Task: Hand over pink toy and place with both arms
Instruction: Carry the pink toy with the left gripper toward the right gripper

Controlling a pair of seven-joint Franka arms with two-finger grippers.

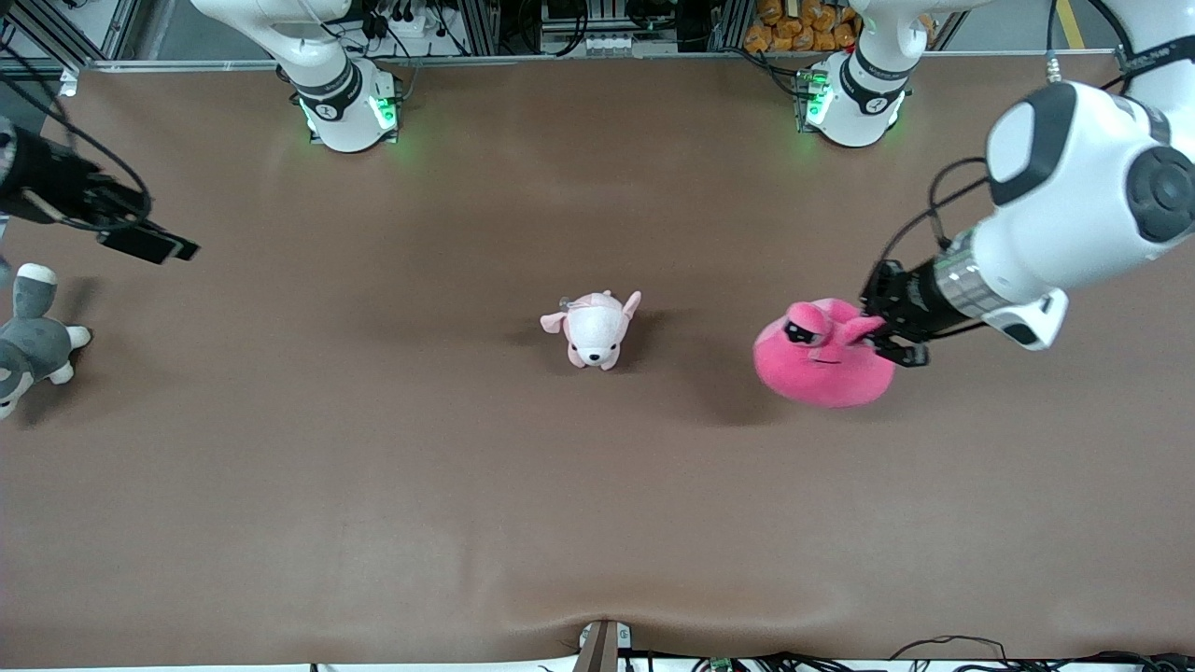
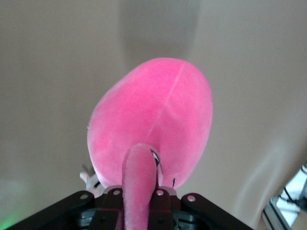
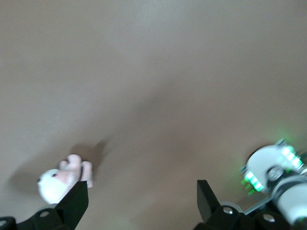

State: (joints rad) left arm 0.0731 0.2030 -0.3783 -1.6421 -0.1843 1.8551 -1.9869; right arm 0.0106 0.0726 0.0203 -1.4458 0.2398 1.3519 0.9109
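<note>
The pink toy (image 1: 823,359) is a rounded hot-pink plush with black half-lidded eyes. It hangs above the brown table toward the left arm's end. My left gripper (image 1: 882,329) is shut on one of its stalk-like bumps. In the left wrist view the toy's body (image 2: 153,115) fills the middle and the bump runs between the jaws of my left gripper (image 2: 139,194). My right gripper (image 1: 159,246) is open and empty, up over the table at the right arm's end. Its wrist view shows the right gripper (image 3: 141,199) over the table.
A pale pink-and-white puppy plush (image 1: 594,329) stands at the table's middle; it also shows in the right wrist view (image 3: 60,182). A grey-and-white plush animal (image 1: 30,341) lies at the right arm's end. The arm bases (image 1: 347,103) stand along the table's edge farthest from the front camera.
</note>
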